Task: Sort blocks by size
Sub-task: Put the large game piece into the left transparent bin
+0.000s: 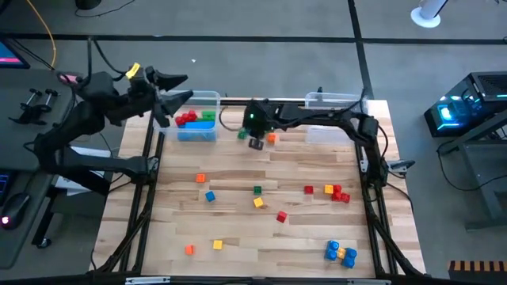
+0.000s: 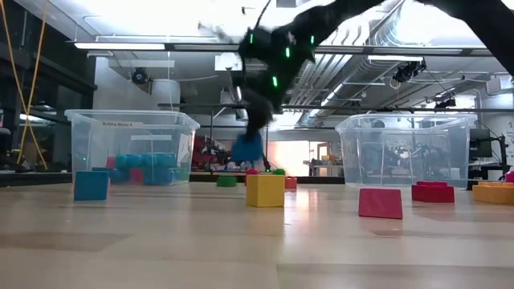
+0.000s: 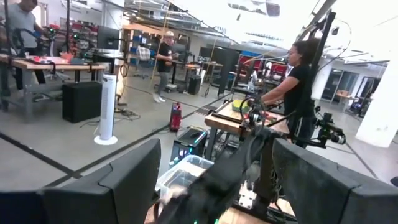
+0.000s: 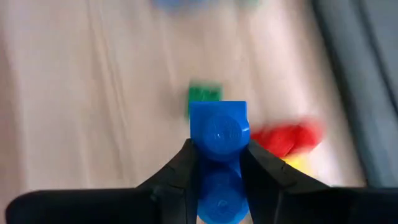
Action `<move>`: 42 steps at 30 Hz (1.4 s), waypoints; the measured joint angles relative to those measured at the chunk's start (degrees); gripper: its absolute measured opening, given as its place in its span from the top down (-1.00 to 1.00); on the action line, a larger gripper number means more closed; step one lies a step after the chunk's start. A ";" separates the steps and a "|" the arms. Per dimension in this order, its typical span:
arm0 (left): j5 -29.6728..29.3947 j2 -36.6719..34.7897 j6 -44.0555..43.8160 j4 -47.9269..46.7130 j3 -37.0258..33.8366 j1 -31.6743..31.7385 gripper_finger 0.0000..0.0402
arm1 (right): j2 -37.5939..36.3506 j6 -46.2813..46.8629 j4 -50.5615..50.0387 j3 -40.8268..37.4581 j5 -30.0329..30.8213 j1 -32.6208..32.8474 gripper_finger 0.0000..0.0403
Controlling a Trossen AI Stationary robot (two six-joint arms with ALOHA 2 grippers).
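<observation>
The right gripper (image 4: 219,163) clamped a blue brick (image 4: 218,134) above the table's far middle; the left gripper (image 1: 176,87), spread wide, waited over the left bin (image 1: 207,97), which held several blocks. Judging by this, most blocks (image 1: 257,198) remained unsorted, and the right bin (image 1: 333,100) looked empty.

Likely a robotics lab: workbenches (image 3: 37,65), exposed ducts (image 2: 377,40).
</observation>
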 joint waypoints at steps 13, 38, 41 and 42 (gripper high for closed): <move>-1.26 0.51 -0.94 -1.80 -0.02 0.02 -0.47 | 4.74 10.65 26.29 15.61 -6.01 0.96 0.56; -1.27 2.40 -1.64 -6.52 -0.02 0.02 -0.47 | 4.78 12.40 18.62 16.52 -7.42 -1.80 -0.21; -1.71 3.37 -2.12 -9.18 -0.04 0.00 -0.47 | 3.43 9.63 7.17 16.52 -7.21 -4.62 -0.21; -1.73 3.74 -2.14 -9.59 -0.04 0.01 -0.47 | 3.19 9.59 2.94 16.52 -7.21 -5.83 -0.21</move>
